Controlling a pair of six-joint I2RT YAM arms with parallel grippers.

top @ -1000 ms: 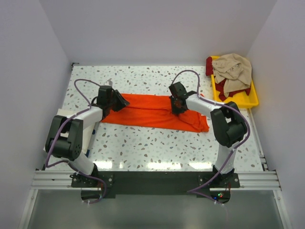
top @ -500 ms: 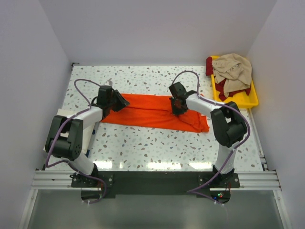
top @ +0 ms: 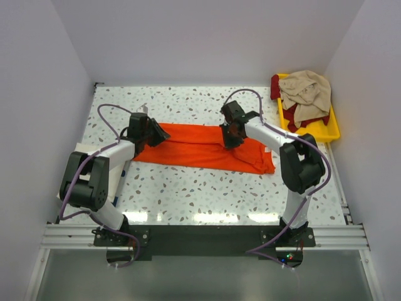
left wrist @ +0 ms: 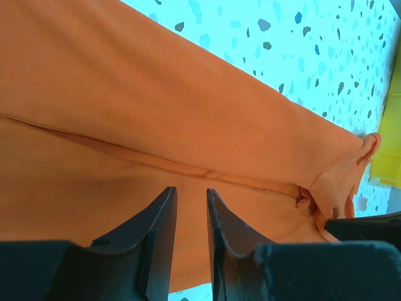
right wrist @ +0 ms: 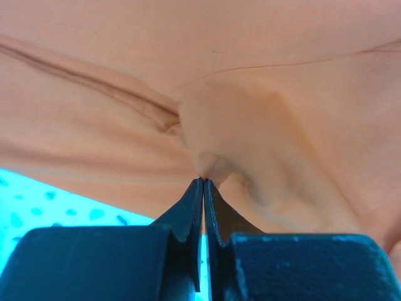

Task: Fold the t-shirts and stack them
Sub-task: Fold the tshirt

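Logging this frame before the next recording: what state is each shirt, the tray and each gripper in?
orange t-shirt: folded into a long strip, lying flat.
right gripper: shut, pinching up a peak of the orange t-shirt.
left gripper: jaws slightly apart over the strip's left end, nothing visibly between them.
beige t-shirt: unfolded, crumpled in the tray.
dark red t-shirt: crumpled beneath the beige one.
yellow tray: holding both crumpled shirts.

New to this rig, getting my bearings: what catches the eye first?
An orange shirt lies in a band across the table, the right gripper shut on a pucker of it, the left gripper over its left end. At the far right, a yellow tray holds a beige shirt and a dark red shirt.
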